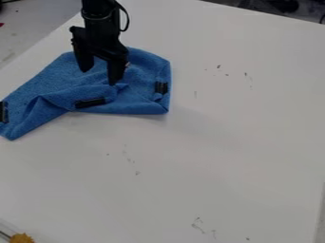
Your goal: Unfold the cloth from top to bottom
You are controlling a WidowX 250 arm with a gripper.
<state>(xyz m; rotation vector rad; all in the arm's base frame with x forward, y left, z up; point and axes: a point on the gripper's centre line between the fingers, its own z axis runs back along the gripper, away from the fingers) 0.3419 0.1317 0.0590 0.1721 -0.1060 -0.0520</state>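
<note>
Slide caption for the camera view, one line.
Open black gripper at a rumpled blue cloth with black patches on a white tabletop.

A black robot arm [98, 10] comes in from the top edge, left of center, a thin cable [128, 21] looping beside it. Its two-finger gripper [100, 77] hangs downward, fingers spread apart, one tip lower in view.

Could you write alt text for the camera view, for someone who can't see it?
A black robot claw, its two fingers apart, hangs over a rumpled, partly folded blue cloth with dark patches, toward the upper left of a white table.
</note>
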